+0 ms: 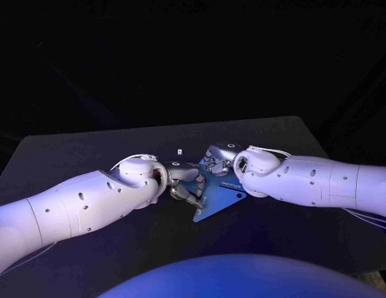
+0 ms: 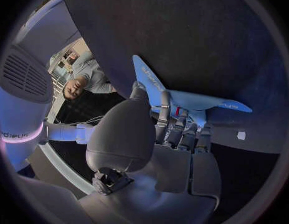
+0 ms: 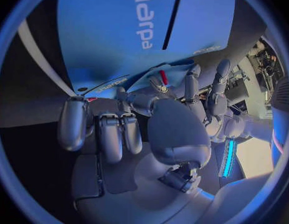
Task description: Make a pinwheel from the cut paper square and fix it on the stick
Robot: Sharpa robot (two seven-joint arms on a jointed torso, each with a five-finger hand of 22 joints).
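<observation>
**Two hands, one blue paper square between them**

One paper square [image 1: 219, 197] is raised above the bench [image 1: 85, 149] between the left hand [image 1: 182, 184] and the right hand [image 1: 218, 159]. In the head view its free corner points away from both hands, toward the robot. One small white piece [image 1: 180, 151] sits on the bench just beyond the left hand, apart from it.

The left wrist view adds flaps of the paper lifted and folded in over that hand's fingertips, which are spread apart beside one small red piece [image 2: 177, 112]. The right wrist view adds the paper's printed lettering and a dark cut line, with the red piece just past the right hand's thumb.

The right hand's fingers are curled narrow against a flap, and I cannot tell whether they grip it. The red piece is too small to identify. In the head view the wrists hide both palms.
</observation>
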